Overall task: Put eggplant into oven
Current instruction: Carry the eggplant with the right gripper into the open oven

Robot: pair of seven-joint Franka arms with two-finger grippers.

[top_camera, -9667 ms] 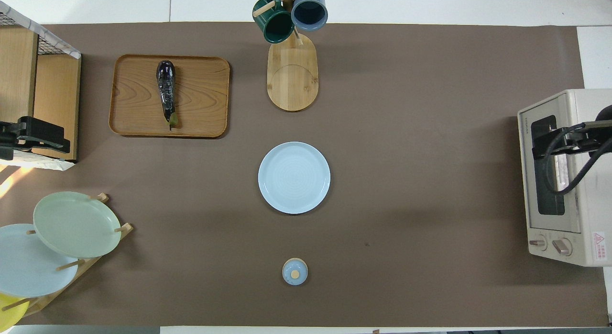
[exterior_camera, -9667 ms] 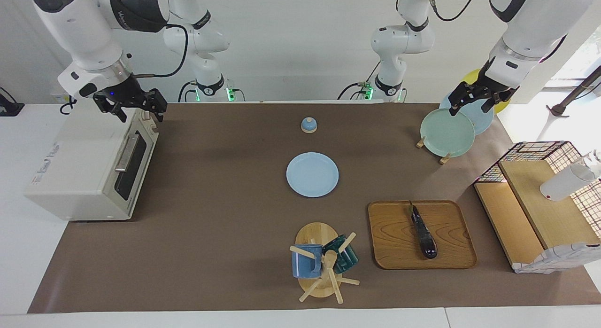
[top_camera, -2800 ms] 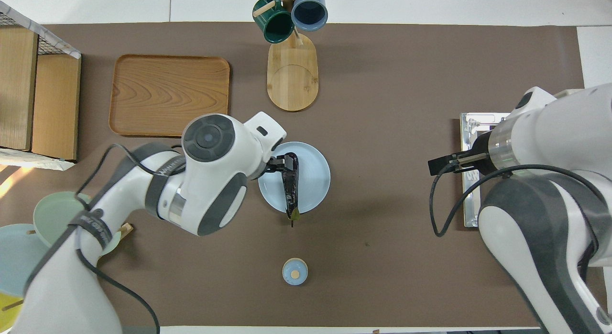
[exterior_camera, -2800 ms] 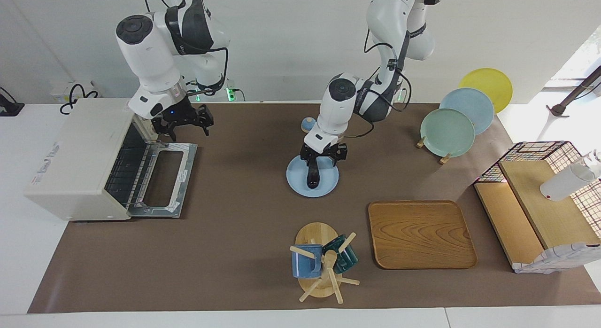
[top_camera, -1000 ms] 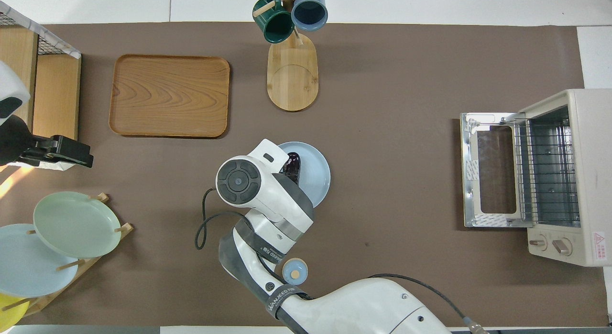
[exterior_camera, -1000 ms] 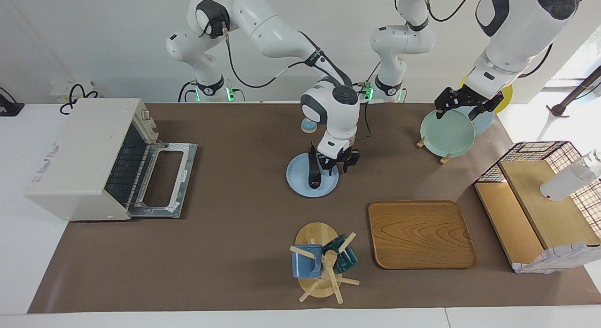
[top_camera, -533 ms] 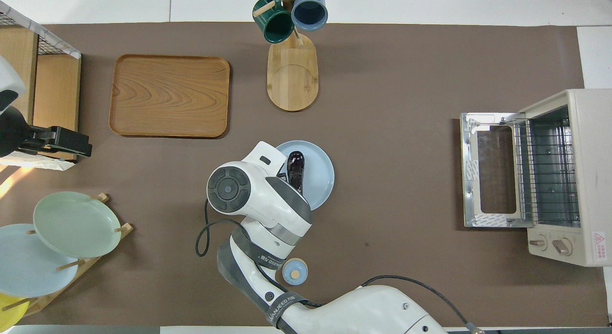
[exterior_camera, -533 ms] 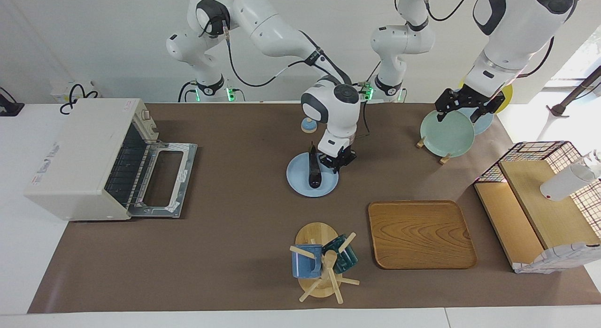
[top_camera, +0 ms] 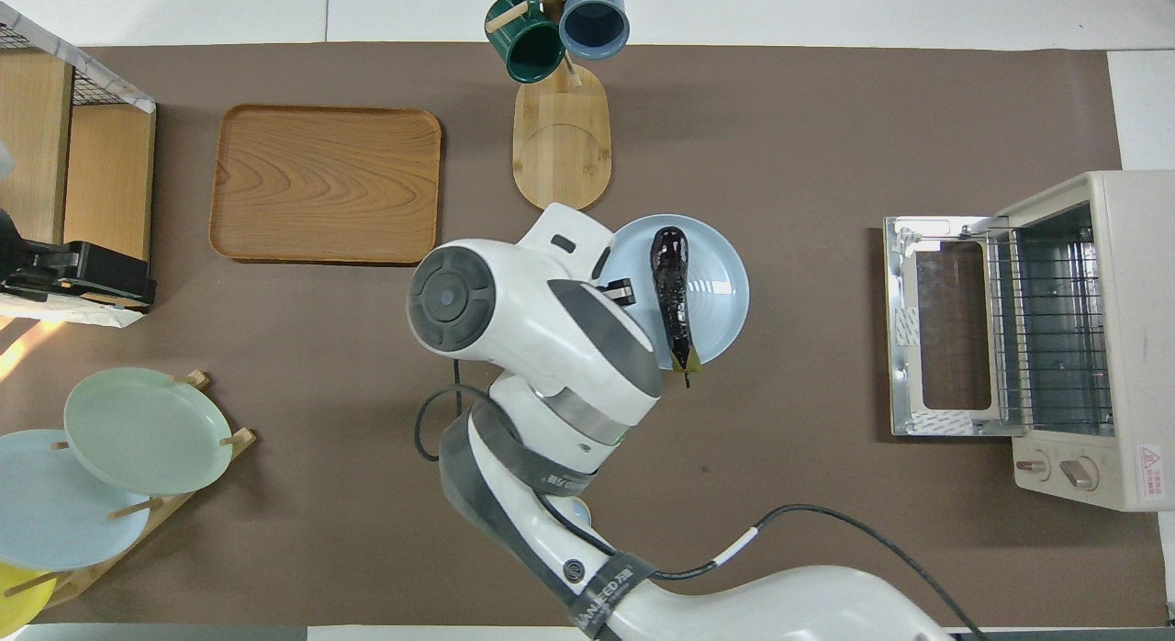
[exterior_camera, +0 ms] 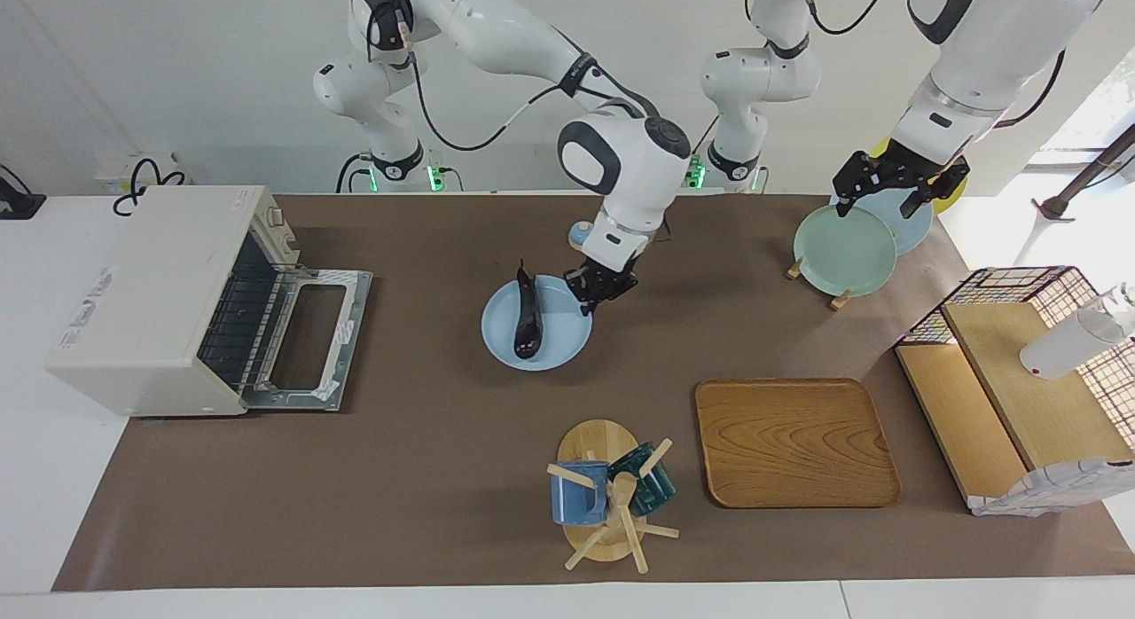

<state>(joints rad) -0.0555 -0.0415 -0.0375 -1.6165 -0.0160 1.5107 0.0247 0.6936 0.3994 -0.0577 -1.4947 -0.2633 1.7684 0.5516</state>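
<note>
On the right gripper [exterior_camera: 596, 295] the jaws are pinched shut on the rim of the blue plate [exterior_camera: 565, 342], at the edge toward the left arm's end of the tabletop [exterior_camera: 426, 442]. A second ago they stood half spread beside that rim.

The oven [exterior_camera: 151, 291] sits at the right arm's end with its door [exterior_camera: 306, 340] dropped flat and the wire rack showing, as it did a second ago.

The blue plate has shifted from the middle of the tabletop toward the oven, and the eggplant [exterior_camera: 528, 322] has ridden along on it. It lies lengthwise across the plate with its stem end toward the robots. Whether the plate is lifted or slid, I cannot tell.

The left gripper [exterior_camera: 891, 186] waits with its jaws spread high beside the wooden shelf, taking no part.

So the carry appears to have begun, with the plate serving as a tray. The eggplant lies loose on it and could roll if the plate tips. The gap to the open door remains to be covered.
</note>
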